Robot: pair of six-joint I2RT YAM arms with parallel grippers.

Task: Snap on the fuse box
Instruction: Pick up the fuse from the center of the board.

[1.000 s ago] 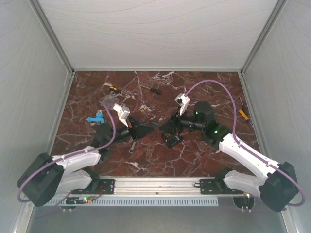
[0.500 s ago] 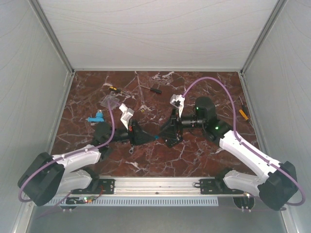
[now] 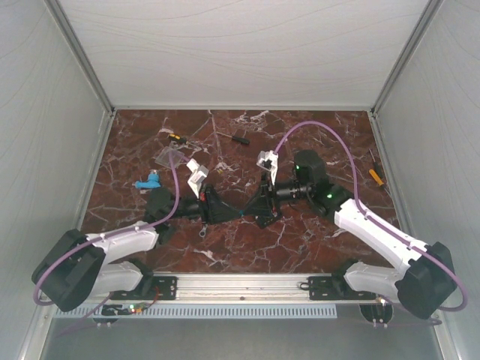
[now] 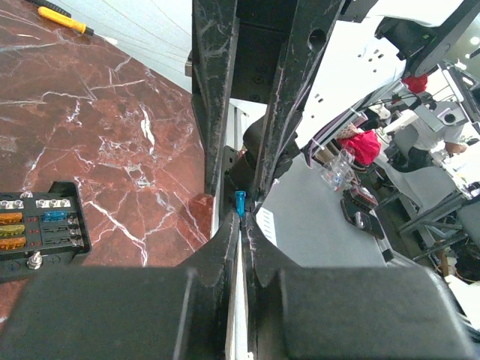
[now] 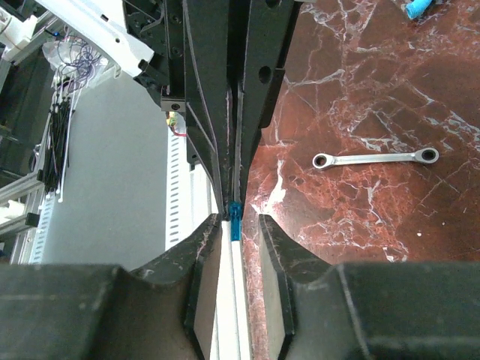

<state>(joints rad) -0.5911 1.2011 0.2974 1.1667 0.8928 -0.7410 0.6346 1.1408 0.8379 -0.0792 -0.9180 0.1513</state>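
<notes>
The fuse box [image 4: 41,225] is a black tray with orange and blue fuses, lying open on the marble. In the top view it [image 3: 265,219] sits partly under my right arm. My left gripper [image 4: 240,219] is shut on a small blue fuse [image 4: 240,202] that sticks out past its tips. My right gripper [image 5: 240,222] faces it tip to tip, open. Its two fingers stand on either side of the same blue fuse [image 5: 235,219] with a gap on each side. Both grippers meet above the table's middle, the left gripper [image 3: 225,212] beside the right gripper [image 3: 252,212].
A ratchet wrench [image 5: 375,158] lies on the marble below the grippers. A clear plastic cover [image 3: 171,157] and a blue part [image 3: 148,182] lie at the back left. Screwdrivers lie at the back [image 3: 240,138] and at the far right [image 3: 373,176].
Both arms have swung toward each other. The right gripper has turned level, narrowed and come up around the blue fuse in the left gripper's tips.
</notes>
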